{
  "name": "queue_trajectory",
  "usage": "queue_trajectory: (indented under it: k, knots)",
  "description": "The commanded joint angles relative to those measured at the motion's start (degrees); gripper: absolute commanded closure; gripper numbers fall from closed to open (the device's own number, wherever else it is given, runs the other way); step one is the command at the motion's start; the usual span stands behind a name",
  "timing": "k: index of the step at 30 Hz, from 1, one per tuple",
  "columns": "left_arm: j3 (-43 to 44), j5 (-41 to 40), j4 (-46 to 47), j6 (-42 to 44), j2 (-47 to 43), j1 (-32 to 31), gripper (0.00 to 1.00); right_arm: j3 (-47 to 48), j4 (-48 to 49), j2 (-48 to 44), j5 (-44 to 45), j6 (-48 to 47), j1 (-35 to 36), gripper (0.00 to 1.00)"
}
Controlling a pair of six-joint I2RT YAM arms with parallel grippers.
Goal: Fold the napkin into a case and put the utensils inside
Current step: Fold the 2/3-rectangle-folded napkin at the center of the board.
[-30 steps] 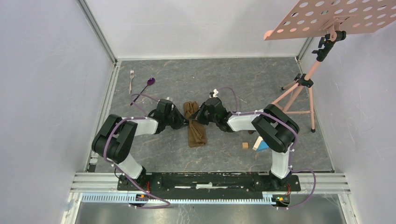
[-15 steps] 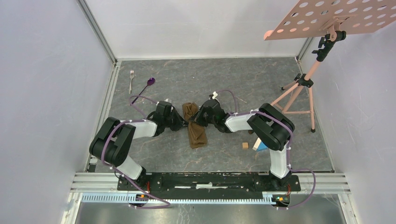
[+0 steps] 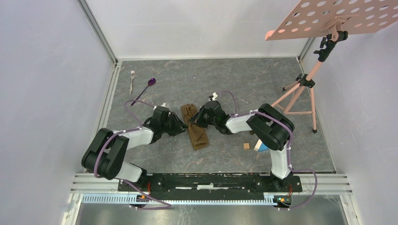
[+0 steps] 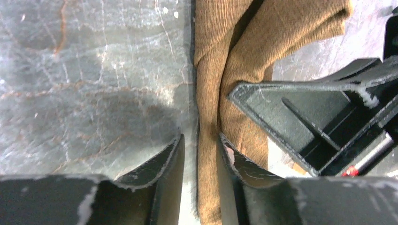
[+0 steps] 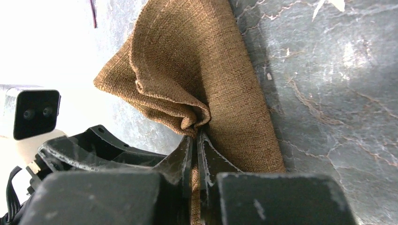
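The brown napkin (image 3: 198,135) lies mid-table as a long narrow strip, its far end bunched (image 5: 187,61). My right gripper (image 3: 196,120) is shut on a pinched fold of that far end (image 5: 195,135). My left gripper (image 3: 181,125) sits at the napkin's left edge with its jaws apart (image 4: 200,137); a ridge of cloth (image 4: 263,42) runs between them, touching the right finger, with a gap to the left finger. The silver fork (image 3: 132,75) and the purple-bowled spoon (image 3: 143,89) lie far left, apart from both grippers.
A small wooden block (image 3: 246,146) and a blue-and-white block (image 3: 260,144) lie by the right arm's elbow. A pink tripod stand (image 3: 302,89) carries a perforated board (image 3: 338,16) at the far right. Enclosure walls ring the table.
My left gripper's jaws have parted around the napkin's edge, and its arm has swung a little to the left. The right gripper stays shut on the cloth and has barely moved.
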Motion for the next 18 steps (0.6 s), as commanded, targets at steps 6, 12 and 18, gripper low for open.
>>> queue_trajectory:
  k: [6, 12, 18]
  knots:
    - [-0.1, -2.0, -12.4, 3.6, -13.1, 2.4, 0.39, -1.2, 6.5, -0.1, -4.5, -5.7, 0.1, 0.84]
    - [8.2, -2.7, -23.9, 7.2, -15.8, 5.2, 0.34, 2.0, 0.5, -1.0, -4.5, -18.2, 0.5, 0.68]
    - [11.2, -0.8, -26.0, 8.5, -16.2, 9.0, 0.37, 5.7, -3.5, -2.7, -6.5, -36.1, 1.2, 0.47]
